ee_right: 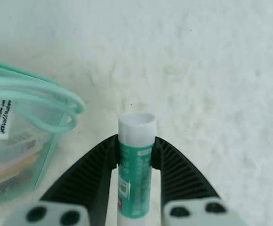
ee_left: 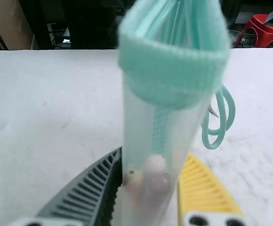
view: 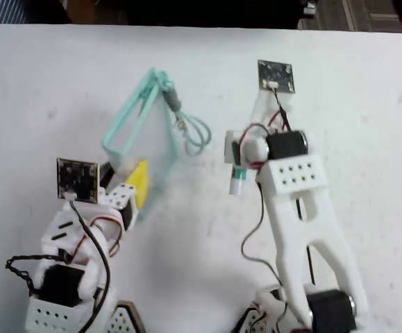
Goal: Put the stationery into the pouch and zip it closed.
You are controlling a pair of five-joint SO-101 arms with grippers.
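- Left gripper [ee_left: 150,181] pinched the pouch [view: 139,132] upright on the table [view: 41,90]; I feared slippage collapsing its mouth.
- Right gripper [ee_right: 135,143] clamped the glue stick [ee_right: 135,174] beside it; misaligned, it could snag the rim.

White table [view: 41,90] w/ dark room behind.
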